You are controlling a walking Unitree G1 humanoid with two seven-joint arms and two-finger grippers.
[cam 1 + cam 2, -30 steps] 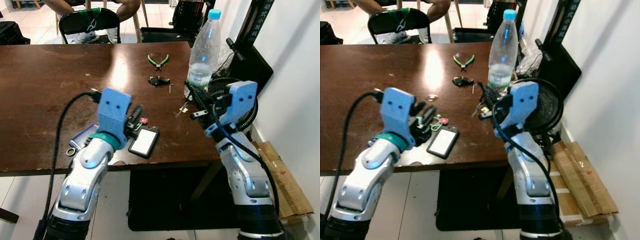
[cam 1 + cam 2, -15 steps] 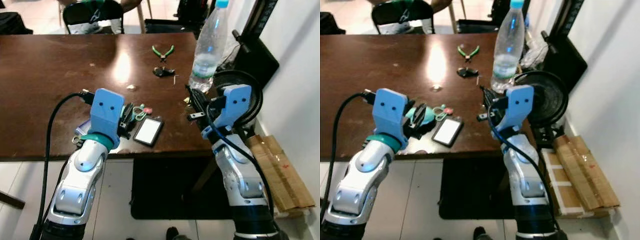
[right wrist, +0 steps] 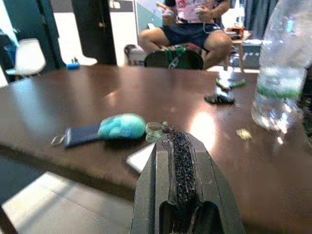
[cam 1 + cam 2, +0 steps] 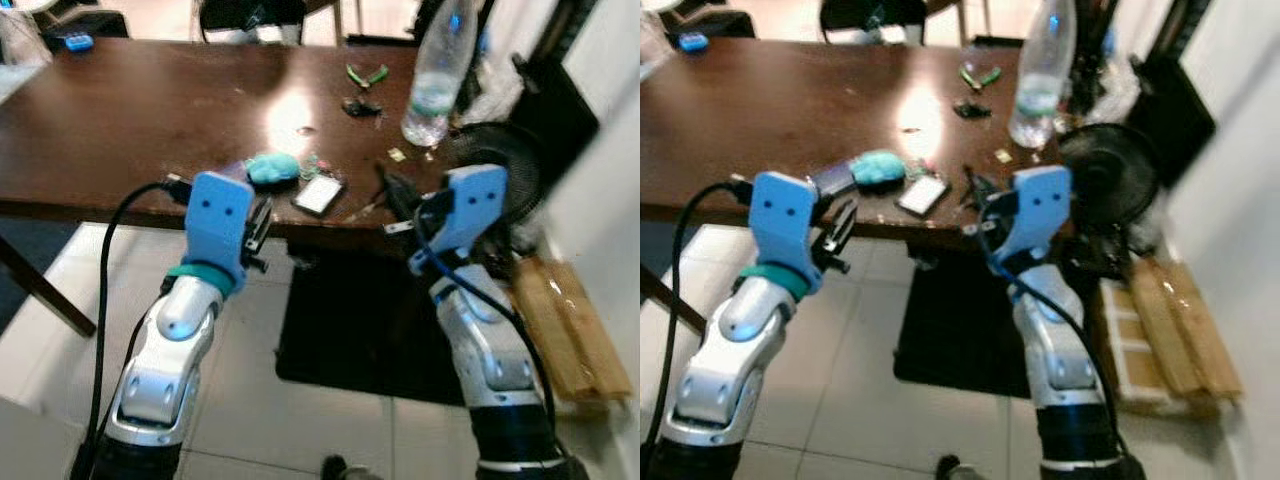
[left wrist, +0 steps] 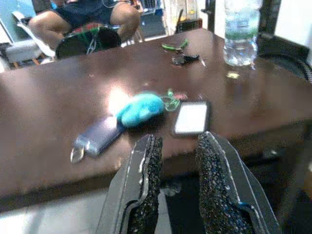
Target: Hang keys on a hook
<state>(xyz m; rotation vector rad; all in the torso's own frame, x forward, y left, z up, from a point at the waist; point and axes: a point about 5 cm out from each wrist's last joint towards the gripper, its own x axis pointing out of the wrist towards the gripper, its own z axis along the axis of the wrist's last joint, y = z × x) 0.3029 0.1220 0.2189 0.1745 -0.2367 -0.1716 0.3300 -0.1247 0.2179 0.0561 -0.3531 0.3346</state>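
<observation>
Keys: I saw the teal fob (image 5: 141,108) with its green ring lying near the front edge of the dark worktop (image 4: 120,110), touching nothing of mine.
Neighbours: a blue-grey pouch (image 5: 96,136) lay against the fob on one side, and a white-faced phone (image 5: 192,118) just beside it on the other.
Left tool (image 5: 176,161): I held it off the worktop's front edge, over the tiled floor (image 4: 330,420), fingers spread and holding nothing.
Right tool (image 3: 176,161): I held it level with the worktop edge, fingers pressed together, gripping nothing.
Farther back: water bottle (image 4: 438,70), green pliers (image 4: 367,74); a seated person (image 3: 195,29) beyond the far side.
</observation>
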